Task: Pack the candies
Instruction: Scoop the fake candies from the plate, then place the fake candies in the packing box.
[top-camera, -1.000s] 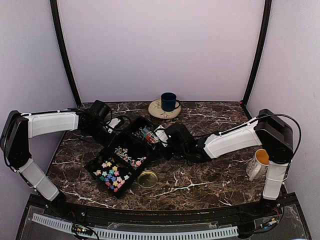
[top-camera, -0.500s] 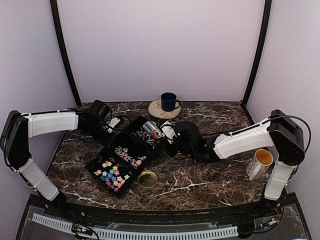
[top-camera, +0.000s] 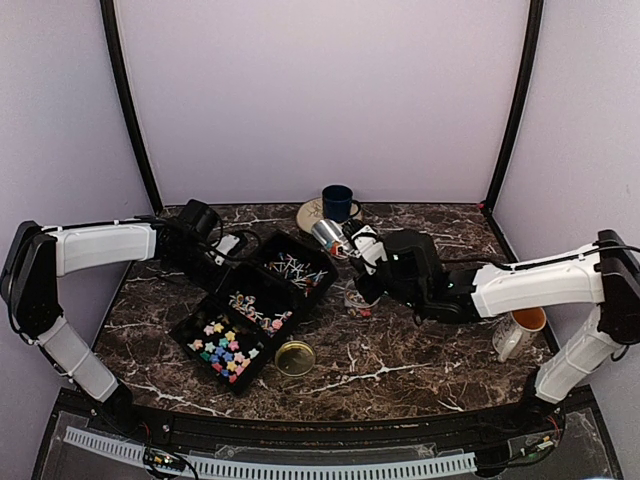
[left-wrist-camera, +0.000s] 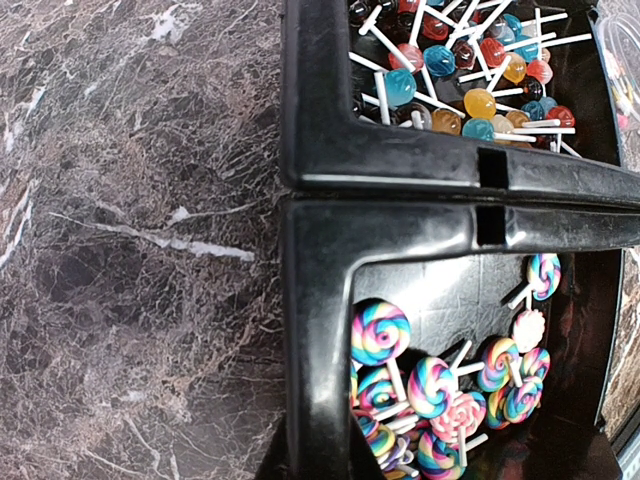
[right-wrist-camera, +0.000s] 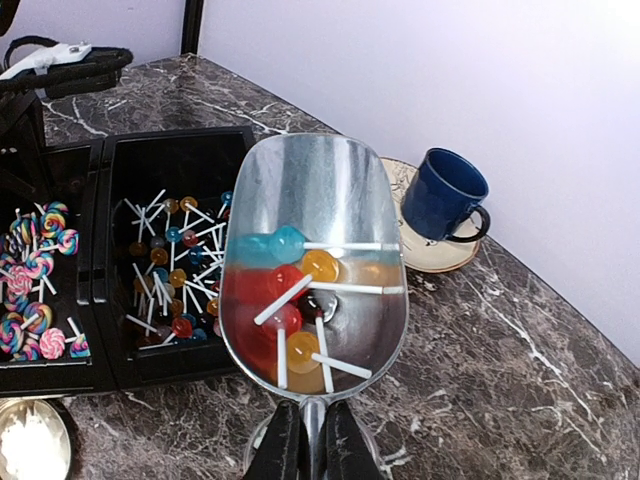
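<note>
— Seen from above, where are the candies (top-camera: 228, 350)?
— In all three sections of the black tray (top-camera: 316, 292). The left gripper (top-camera: 222, 262) is at its rim, and the right gripper (top-camera: 352, 246) holds a metal scoop (top-camera: 328, 235) beside its far end.
— And the left wrist view?
— The gripper is clamped shut on the tray's wall.
— The right wrist?
— Fingers (right-wrist-camera: 283, 452) pinch the scoop's handle, with candies in the bowl.

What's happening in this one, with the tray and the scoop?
The right hand is shut on the handle of a metal scoop, which it holds in the air with a load of stick candies in it. The scoop is just beyond the black tray, near the small clear jar on the table. The left hand is shut at the tray's edge, seemingly steadying it.
</note>
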